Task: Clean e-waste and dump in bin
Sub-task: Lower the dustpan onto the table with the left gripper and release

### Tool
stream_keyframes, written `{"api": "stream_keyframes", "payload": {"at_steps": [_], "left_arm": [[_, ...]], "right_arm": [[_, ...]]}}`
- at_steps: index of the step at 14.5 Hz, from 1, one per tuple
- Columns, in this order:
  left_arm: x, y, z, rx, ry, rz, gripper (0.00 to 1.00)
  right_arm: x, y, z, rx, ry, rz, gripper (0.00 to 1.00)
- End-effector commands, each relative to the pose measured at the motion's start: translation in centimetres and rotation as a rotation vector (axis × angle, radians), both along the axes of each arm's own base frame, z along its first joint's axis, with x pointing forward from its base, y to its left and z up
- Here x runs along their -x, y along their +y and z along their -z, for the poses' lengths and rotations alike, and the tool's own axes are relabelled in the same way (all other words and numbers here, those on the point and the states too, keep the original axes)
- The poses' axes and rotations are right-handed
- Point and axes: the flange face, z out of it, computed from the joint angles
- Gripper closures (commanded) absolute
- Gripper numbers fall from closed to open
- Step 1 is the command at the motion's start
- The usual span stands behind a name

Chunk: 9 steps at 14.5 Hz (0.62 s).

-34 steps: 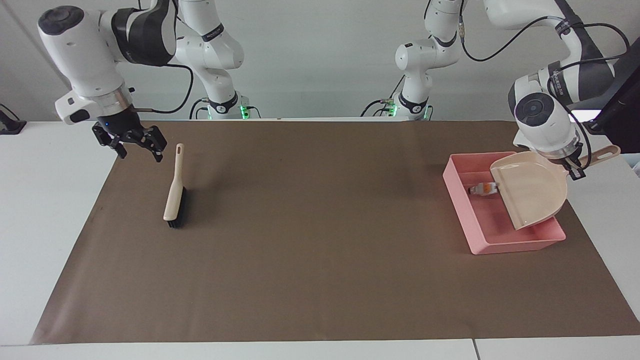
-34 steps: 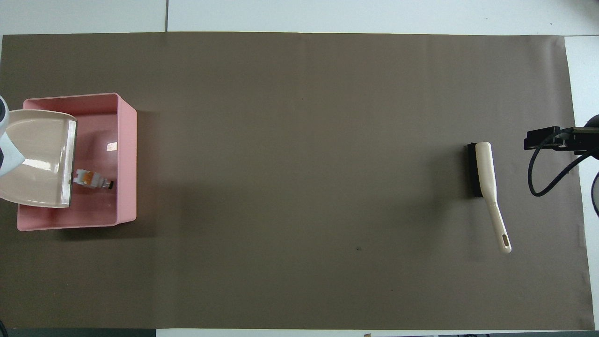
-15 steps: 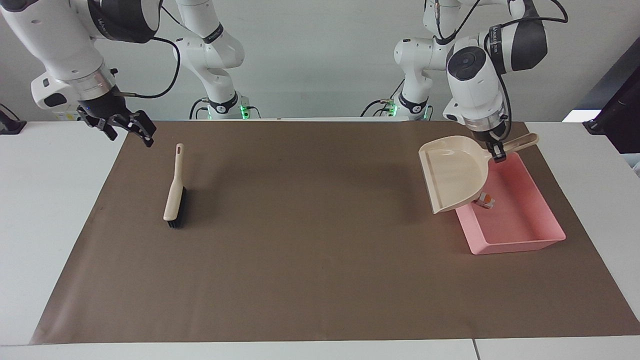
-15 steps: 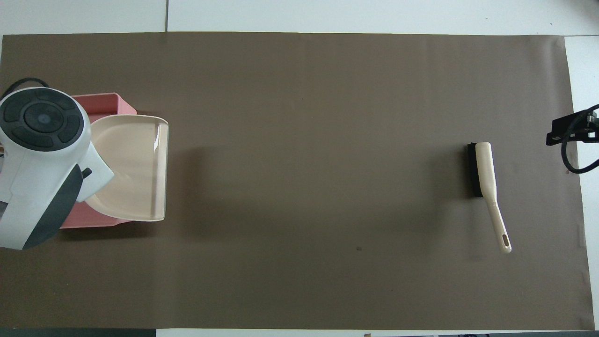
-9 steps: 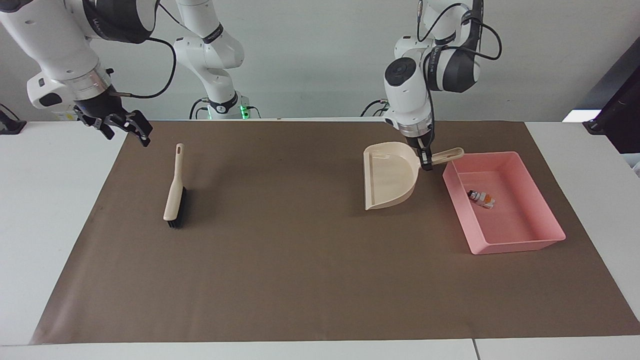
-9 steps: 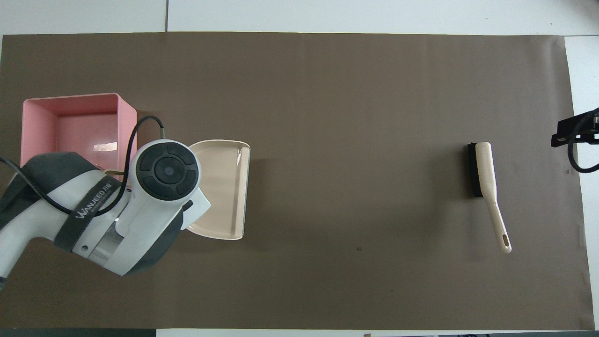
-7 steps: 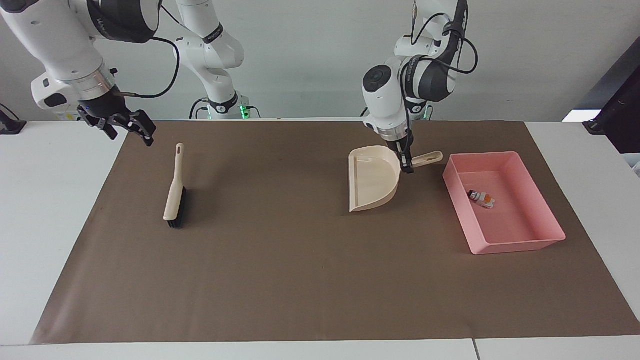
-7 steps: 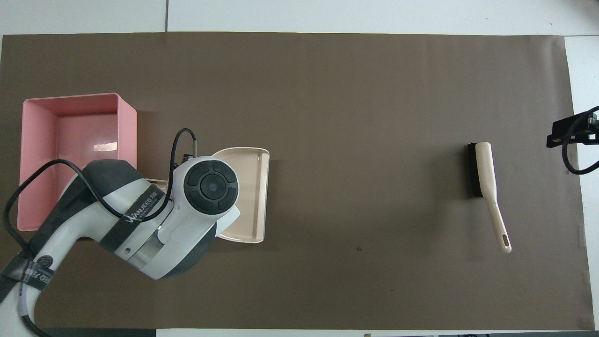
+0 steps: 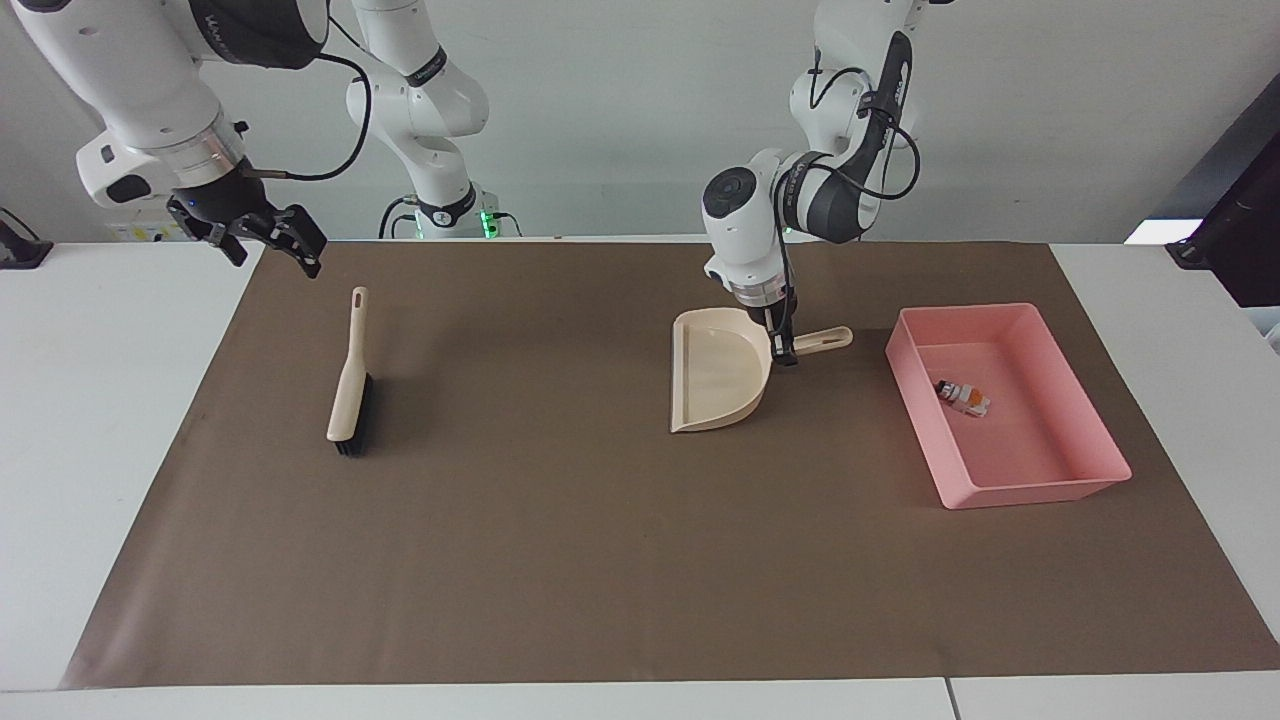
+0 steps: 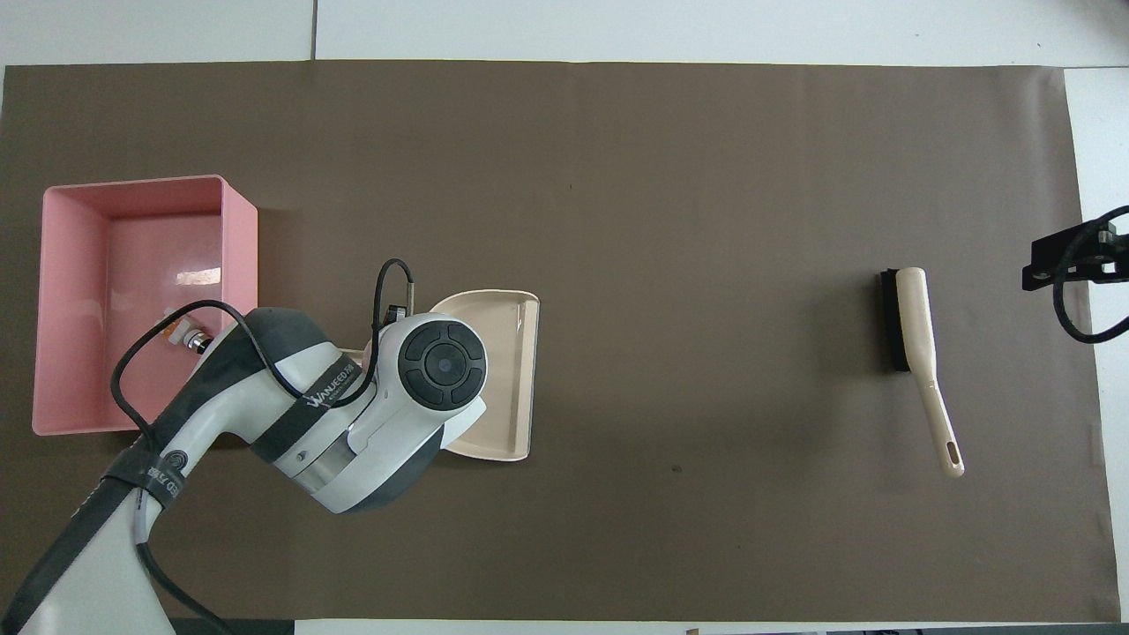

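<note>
One e-waste scrap (image 9: 962, 396) lay inside the shallow pink plastic bin (image 9: 1094, 478). My left gripper (image 9: 783, 349) had its fingers clamped on the beige plastic dustpan (image 9: 718, 370) handle over the brown mat; setting it down looked next. Right gripper (image 9: 262, 233) waited, fingers apart, off to the side of the cream hand brush (image 9: 349, 381).

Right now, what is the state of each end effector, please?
Left end effector: closed on the dustpan handle, over the mat.
Right end effector: open, empty, above the mat's edge near the brush.
</note>
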Motion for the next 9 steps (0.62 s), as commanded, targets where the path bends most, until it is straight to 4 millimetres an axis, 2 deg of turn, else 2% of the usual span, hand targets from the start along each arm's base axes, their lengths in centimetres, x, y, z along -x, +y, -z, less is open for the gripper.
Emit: {"api": "stream_keyframes", "payload": {"at_steps": [1, 4, 5, 6, 9], "left_arm": [[0.6, -0.8, 1.7, 0.021, 0.017, 0.002, 1.00], [1.1, -0.9, 2.0, 0.014, 0.023, 0.004, 0.99], [1.1, -0.8, 2.0, 0.013, 0.023, 0.002, 0.94], [1.0, -0.8, 1.8, 0.014, 0.021, 0.000, 0.77], [0.2, 0.2, -0.4, -0.002, 0.015, -0.040, 0.48]], "right_arm": [[0.2, 0.0, -0.3, 0.007, 0.006, -0.012, 0.00], [0.2, 0.0, -0.3, 0.006, 0.005, -0.008, 0.00], [0.3, 0.0, -0.2, 0.006, 0.007, -0.008, 0.00], [0.3, 0.0, -0.2, 0.006, 0.008, -0.008, 0.00], [0.4, 0.3, -0.1, 0.000, 0.013, -0.020, 0.00]]}}
